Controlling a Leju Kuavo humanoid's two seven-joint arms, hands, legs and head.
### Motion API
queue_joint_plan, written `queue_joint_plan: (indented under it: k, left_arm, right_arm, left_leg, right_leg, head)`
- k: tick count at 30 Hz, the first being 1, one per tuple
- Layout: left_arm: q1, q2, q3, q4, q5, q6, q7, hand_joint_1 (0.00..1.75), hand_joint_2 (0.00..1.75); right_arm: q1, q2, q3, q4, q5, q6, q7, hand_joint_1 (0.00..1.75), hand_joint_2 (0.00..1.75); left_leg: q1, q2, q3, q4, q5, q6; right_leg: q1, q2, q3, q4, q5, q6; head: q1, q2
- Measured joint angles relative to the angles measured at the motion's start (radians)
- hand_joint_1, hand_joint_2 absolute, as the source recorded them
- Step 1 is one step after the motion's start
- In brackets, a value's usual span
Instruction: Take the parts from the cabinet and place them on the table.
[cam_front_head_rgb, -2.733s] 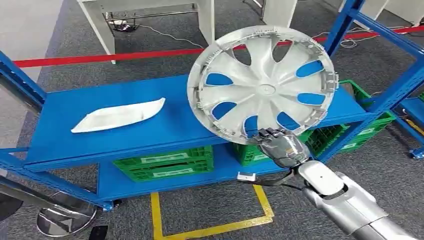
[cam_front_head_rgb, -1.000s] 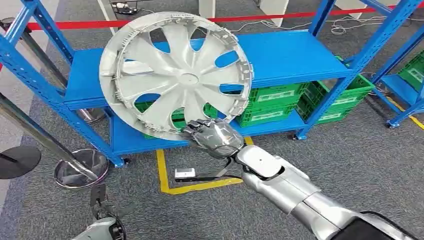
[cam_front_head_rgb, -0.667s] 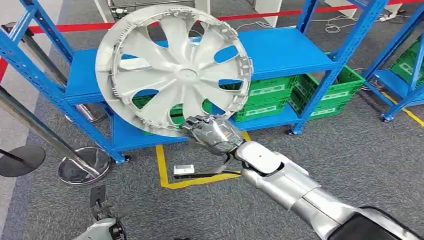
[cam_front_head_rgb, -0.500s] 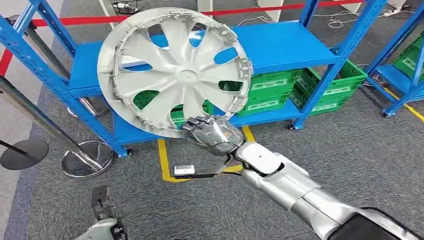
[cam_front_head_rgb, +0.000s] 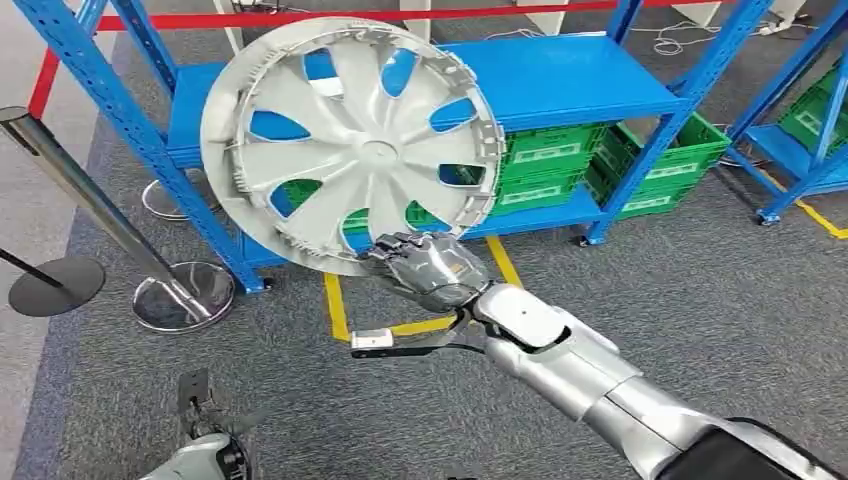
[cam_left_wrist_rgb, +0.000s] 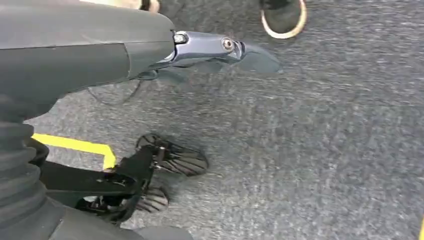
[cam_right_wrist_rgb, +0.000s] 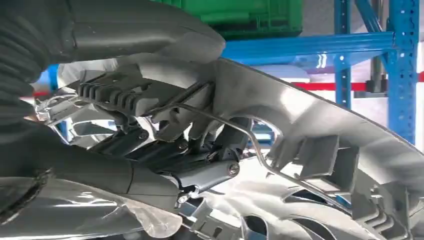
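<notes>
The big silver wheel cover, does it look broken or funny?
Nothing stands out. The wheel cover looks whole, with no cracks showing. The right hand grips it by its lower rim and holds it upright in front of the blue rack.

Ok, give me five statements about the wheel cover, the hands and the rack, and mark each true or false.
1. The right hand grips the silver wheel cover at its lower rim. True.
2. The wheel cover lies flat on the blue rack. False: it is held up on edge in front of the rack.
3. Green crates sit on the rack's lower shelf. True.
4. The left hand holds a second part. False: it hangs over the grey carpet with nothing in it.
5. Yellow tape marks the floor by the rack. True.
</notes>
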Motion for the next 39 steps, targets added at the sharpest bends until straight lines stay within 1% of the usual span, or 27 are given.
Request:
queue_joint_plan:
  k: [1, 2, 6, 8, 11, 12, 13, 14, 15, 16, 17, 19, 21, 22, 23, 24, 26, 27, 28, 30, 31, 32, 33, 34, 36, 37, 39]
  left_arm:
    - [0.0, -0.001, 0.002, 0.0, 0.0, -0.001, 0.002, 0.0, 1.75]
    - [-0.001, -0.002, 0.005, 0.0, 0.0, -0.003, 0.004, 0.0, 1.75]
    - [-0.001, -0.001, 0.008, 0.0, 0.0, -0.012, 0.012, 0.0, 1.75]
    - [-0.003, 0.002, 0.011, 0.0, 0.0, -0.013, 0.013, 0.0, 1.75]
    - [-0.004, 0.003, 0.013, 0.0, 0.0, -0.013, 0.017, 0.0, 1.75]
    - [-0.004, 0.003, 0.013, 0.0, 0.0, -0.013, 0.019, 0.0, 1.75]
    - [-0.004, 0.003, 0.013, 0.0, -0.001, -0.014, 0.019, 0.0, 1.75]
    - [-0.006, 0.003, 0.013, 0.0, -0.003, -0.015, 0.021, 0.0, 1.75]
    - [-0.007, 0.003, 0.013, 0.0, -0.009, -0.021, 0.026, 0.0, 1.75]
    - [-0.007, 0.007, 0.013, 0.0, -0.015, -0.031, 0.034, 0.0, 1.75]
    - [-0.006, 0.013, 0.013, 0.0, -0.021, -0.04, 0.046, 0.0, 1.75]
    - [0.001, 0.018, 0.012, 0.001, -0.034, -0.057, 0.067, 0.0, 1.75]
    - [0.003, 0.024, 0.009, 0.001, -0.055, -0.079, 0.082, 0.0, 1.75]
    - [0.001, 0.025, 0.003, 0.001, -0.066, -0.09, 0.083, 0.0, 1.75]
    - [0.0, 0.031, -0.003, 0.001, -0.074, -0.093, 0.084, 0.0, 1.75]
    - [0.004, 0.037, -0.007, 0.001, -0.08, -0.096, 0.084, 0.0, 1.75]
    - [0.015, 0.048, -0.015, 0.001, -0.089, -0.107, 0.083, 0.0, 1.75]
    - [0.018, 0.05, -0.018, 0.001, -0.092, -0.109, 0.083, 0.0, 1.75]
    - [0.021, 0.053, -0.02, 0.001, -0.095, -0.111, 0.084, 0.0, 1.75]
    - [0.022, 0.053, -0.028, 0.001, -0.106, -0.122, 0.086, 0.0, 1.75]
    - [0.023, 0.053, -0.035, 0.001, -0.113, -0.127, 0.088, 0.0, 1.75]
    - [0.023, 0.054, -0.041, 0.001, -0.12, -0.135, 0.093, 0.0, 1.75]
    - [0.026, 0.057, -0.046, 0.001, -0.126, -0.143, 0.098, 0.0, 1.75]
    - [0.03, 0.058, -0.05, 0.001, -0.129, -0.145, 0.103, 0.0, 1.75]
    - [0.035, 0.057, -0.059, 0.001, -0.135, -0.149, 0.108, 0.0, 1.75]
    - [0.035, 0.057, -0.063, 0.001, -0.135, -0.15, 0.108, 0.0, 1.75]
    - [0.036, 0.062, -0.067, 0.001, -0.144, -0.15, 0.115, 0.0, 1.75]
  right_arm:
    - [-0.001, 0.0, 0.0, -0.001, -0.018, 0.003, -0.003, 1.75, 1.75]
    - [-0.003, 0.0, -0.002, -0.004, -0.033, 0.009, -0.006, 1.75, 1.75]
    - [-0.007, 0.001, -0.004, -0.01, -0.065, 0.027, -0.017, 1.75, 1.75]
    - [-0.007, 0.001, -0.004, -0.012, -0.075, 0.033, -0.016, 1.75, 1.75]
    - [-0.005, 0.001, -0.004, -0.012, -0.083, 0.035, -0.017, 1.75, 1.75]
    - [-0.004, 0.001, -0.004, -0.012, -0.085, 0.037, -0.018, 1.75, 1.75]
    - [-0.002, 0.001, -0.003, -0.012, -0.087, 0.037, -0.018, 1.75, 1.75]
    - [-0.002, 0.001, -0.003, -0.012, -0.087, 0.039, -0.018, 1.75, 1.75]
    - [-0.002, 0.001, -0.003, -0.012, -0.087, 0.04, -0.019, 1.75, 1.75]
    - [-0.001, 0.001, -0.002, -0.015, -0.086, 0.041, -0.02, 1.75, 1.75]
    - [0.0, 0.001, 0.001, -0.019, -0.082, 0.043, -0.022, 1.75, 1.75]
    - [0.012, 0.001, 0.005, -0.033, -0.077, 0.046, -0.018, 1.75, 1.75]
    - [0.03, -0.002, 0.01, -0.051, -0.07, 0.047, -0.007, 1.75, 1.75]
    - [0.036, -0.006, 0.013, -0.066, -0.068, 0.047, -0.001, 1.75, 1.75]
    - [0.04, -0.01, 0.015, -0.083, -0.067, 0.048, 0.007, 1.75, 1.75]
    - [0.043, -0.011, 0.017, -0.096, -0.066, 0.048, 0.008, 1.75, 1.75]
    - [0.06, -0.013, 0.022, -0.121, -0.064, 0.05, 0.011, 1.75, 1.75]
    - [0.072, -0.017, 0.025, -0.129, -0.064, 0.05, 0.016, 1.75, 1.75]
    - [0.084, -0.021, 0.027, -0.137, -0.064, 0.05, 0.02, 1.75, 1.75]
    - [0.099, -0.027, 0.033, -0.15, -0.064, 0.049, 0.024, 1.75, 1.75]
    - [0.108, -0.029, 0.035, -0.159, -0.066, 0.048, 0.026, 1.75, 1.75]
    - [0.115, -0.03, 0.035, -0.167, -0.066, 0.047, 0.028, 1.75, 1.75]
    - [0.12, -0.03, 0.037, -0.175, -0.066, 0.046, 0.033, 1.75, 1.75]
    - [0.128, -0.031, 0.037, -0.179, -0.066, 0.045, 0.036, 1.75, 1.75]
    - [0.149, -0.037, 0.037, -0.186, -0.064, 0.043, 0.039, 1.75, 1.75]
    - [0.154, -0.04, 0.037, -0.189, -0.064, 0.043, 0.039, 1.75, 1.75]
    - [0.162, -0.042, 0.036, -0.196, -0.062, 0.043, 0.04, 1.75, 1.75]
  left_leg:
    - [0.0, 0.0, -0.003, 0.0, 0.005, -0.003]
    - [-0.006, 0.002, -0.009, 0.002, 0.009, -0.008]
    - [-0.003, 0.015, -0.018, 0.001, 0.031, -0.029]
    - [-0.002, 0.006, -0.044, 0.051, -0.024, -0.04]
    - [0.003, 0.004, -0.125, 0.284, -0.133, -0.051]
    - [0.003, 0.004, -0.131, 0.312, -0.133, -0.053]
    - [0.004, 0.003, -0.119, 0.301, -0.113, -0.053]
    - [0.005, 0.001, -0.089, 0.249, -0.076, -0.051]
    - [0.006, -0.006, -0.049, 0.17, -0.034, -0.049]
    - [0.007, -0.031, -0.002, 0.075, 0.005, -0.045]
    - [0.012, -0.07, 0.023, 0.054, -0.017, -0.038]
    - [0.009, -0.063, 0.023, 0.034, -0.013, -0.036]
    - [0.007, -0.04, 0.024, 0.026, -0.01, -0.032]
    - [0.018, -0.023, 0.043, -0.015, -0.017, -0.023]
    - [0.016, -0.012, 0.041, -0.018, -0.014, -0.016]
    - [0.014, -0.003, 0.04, -0.019, -0.012, -0.014]
    - [0.012, 0.021, 0.038, -0.019, -0.014, -0.012]
    - [0.012, 0.033, 0.038, -0.019, -0.014, -0.011]
    - [0.012, 0.043, 0.038, -0.018, -0.015, -0.011]
    - [0.012, 0.061, 0.039, -0.016, -0.017, -0.014]
    - [0.013, 0.072, 0.039, -0.012, -0.02, -0.018]
    - [0.01, 0.079, 0.039, -0.009, -0.022, -0.024]
    - [0.003, 0.085, 0.033, -0.001, -0.024, -0.029]
    - [0.001, 0.094, 0.034, 0.0, -0.022, -0.032]
    - [0.003, 0.123, 0.037, -0.001, -0.022, -0.036]
    - [0.004, 0.131, 0.036, 0.001, -0.029, -0.043]
    - [0.011, 0.046, 0.012, 0.072, -0.089, -0.048]
  right_leg:
    - [0.003, -0.004, 0.067, -0.097, 0.0, -0.007]
    - [0.01, -0.014, 0.124, -0.167, -0.031, -0.011]
    - [0.007, 0.001, 0.129, -0.219, -0.038, -0.017]
    - [0.001, 0.007, 0.127, -0.226, -0.022, -0.038]
    - [0.003, 0.023, 0.115, -0.221, -0.015, -0.046]
    - [0.003, 0.031, 0.112, -0.218, -0.015, -0.045]
    - [0.003, 0.038, 0.109, -0.215, -0.014, -0.045]
    - [0.003, 0.049, 0.106, -0.21, -0.014, -0.044]
    - [0.003, 0.058, 0.105, -0.205, -0.015, -0.044]
    - [0.002, 0.069, 0.104, -0.2, -0.018, -0.04]
    - [0.003, 0.076, 0.092, -0.199, -0.019, -0.036]
    - [-0.005, 0.098, 0.085, -0.197, -0.008, -0.021]
    - [-0.008, 0.12, 0.081, -0.207, -0.001, -0.009]
    - [-0.003, 0.11, 0.068, -0.201, -0.014, -0.007]
    - [0.004, 0.058, 0.048, -0.173, -0.035, -0.002]
    - [0.001, 0.033, 0.018, -0.112, -0.066, 0.002]
    - [-0.003, 0.013, -0.058, 0.045, -0.119, 0.009]
    - [-0.004, 0.011, -0.086, 0.094, -0.125, 0.012]
    - [-0.007, 0.009, -0.087, 0.091, -0.108, 0.015]
    - [-0.01, -0.001, -0.035, -0.023, -0.035, 0.017]
    - [-0.01, -0.028, 0.025, -0.14, 0.017, 0.018]
    - [-0.001, -0.082, 0.051, -0.192, 0.003, 0.019]
    - [0.007, -0.085, 0.062, -0.204, 0.009, 0.005]
    - [0.006, -0.07, 0.054, -0.198, 0.01, -0.006]
    - [0.009, -0.045, 0.047, -0.194, 0.013, -0.017]
    - [0.007, -0.032, 0.048, -0.201, 0.019, -0.027]
    - [0.001, -0.011, 0.048, -0.202, 0.024, -0.037]
  head:
    - [0.0, 0.0]
    - [0.0, 0.0]
    - [-0.001, 0.0]
    - [-0.003, 0.0]
    - [-0.003, 0.0]
    - [-0.003, 0.0]
    - [-0.003, 0.0]
    - [-0.003, 0.0]
    - [-0.003, 0.0]
    - [-0.003, 0.0]
    - [-0.001, 0.0]
    - [-0.005, 0.0]
    - [-0.005, 0.0]
    - [-0.005, 0.0]
    - [0.003, 0.0]
    - [0.009, 0.0]
    - [0.009, 0.0]
    - [0.01, 0.0]
    - [0.01, 0.0]
    - [0.01, 0.0]
    - [0.01, 0.0]
    - [0.01, 0.0]
    - [0.015, 0.0]
    - [0.01, 0.0]
    - [0.013, 0.0]
    - [0.012, 0.0]
    - [0.009, 0.0]
